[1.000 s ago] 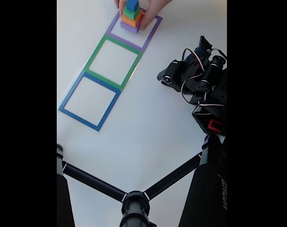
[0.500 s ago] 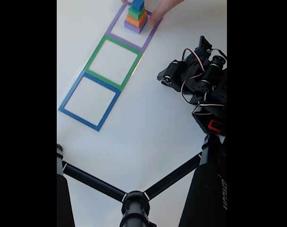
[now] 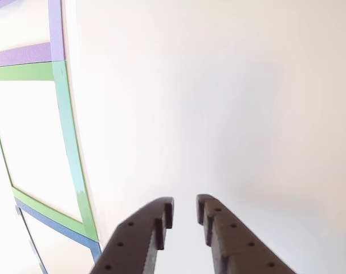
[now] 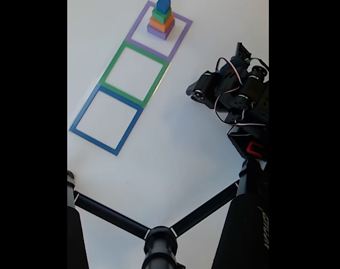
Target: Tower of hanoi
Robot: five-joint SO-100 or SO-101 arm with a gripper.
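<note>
The task is, as far as I can judge, not yet begun. The Tower of hanoi (image 4: 161,21) is standing complete inside the purple square outline (image 4: 182,38) at the far end of the counter (image 4: 175,151) in the fixed view. All the blocks are sitting one on another, so every move of the puzzle is still waiting to be done.

Counting the blocks, I am finding four: the purple block (image 4: 156,33) at the bottom, the orange block (image 4: 161,24) on it, the green block (image 4: 162,15) above, and the blue block (image 4: 163,5) on top. The flat outlines are three: the purple one, the green square outline (image 4: 116,61) in the middle, and the blue square outline (image 4: 82,115) nearest to the camera. The green and the blue outlines are holding nothing.

The arm (image 4: 237,95) is one, and it is resting folded at the right side in the fixed view, well apart from the tower. In the other view the hand (image 3: 184,212) is hanging over the bare counter, just beside the green outline, with its two fingers (image 3: 144,228) a little spread and gripping nothing. A black stand (image 4: 158,238) is crossing the bottom of the fixed view.
</note>
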